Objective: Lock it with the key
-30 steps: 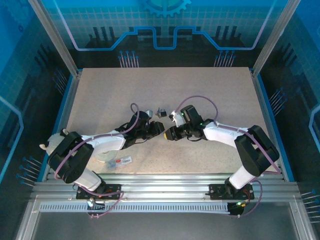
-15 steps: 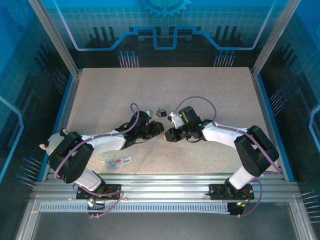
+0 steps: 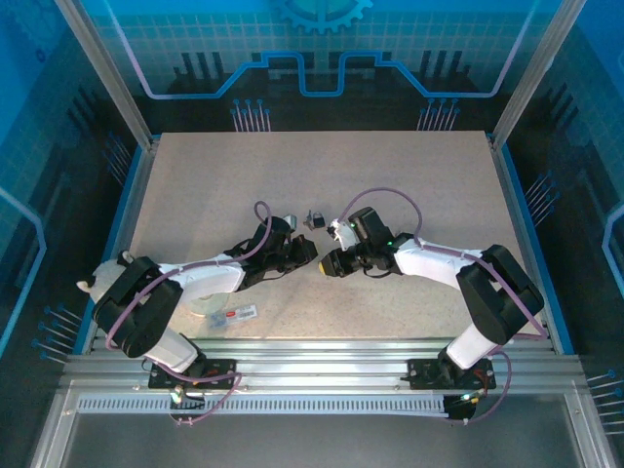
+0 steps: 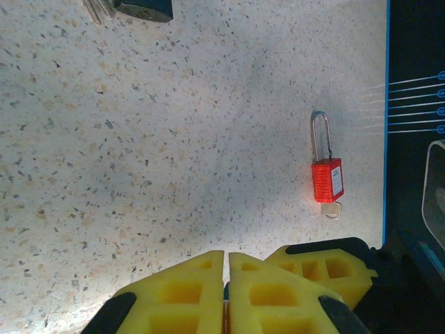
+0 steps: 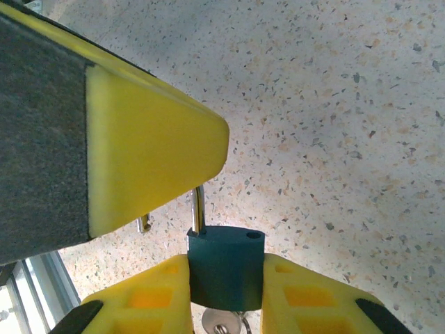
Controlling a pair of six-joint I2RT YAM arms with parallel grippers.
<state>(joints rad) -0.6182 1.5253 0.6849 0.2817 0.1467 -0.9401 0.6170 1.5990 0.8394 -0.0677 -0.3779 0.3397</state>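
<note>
A dark teal padlock [image 5: 226, 275] sits squeezed between the yellow fingers of my right gripper [image 5: 224, 259], with a silver key [image 5: 221, 322] in its underside. Its steel shackle [image 5: 198, 209] stands open: one leg is in the body and the other hole is empty. The shackle's bend is hidden behind a finger [image 5: 139, 139] of my left gripper. In the left wrist view the left gripper [image 4: 227, 259] is shut, a thin sliver showing between its pads. From above, the left gripper [image 3: 310, 255] and right gripper [image 3: 326, 263] meet tip to tip mid-table.
A red padlock [image 4: 326, 179] with a key [image 4: 332, 209] lies on the speckled table near the blue edge [image 4: 384, 139]. Another dark padlock [image 3: 315, 218] with keys lies just beyond the grippers. A white roll [image 3: 208, 304] sits by the left arm.
The right gripper with the padlock has edged slightly left, closing up against the left gripper. The left arm has barely moved.
</note>
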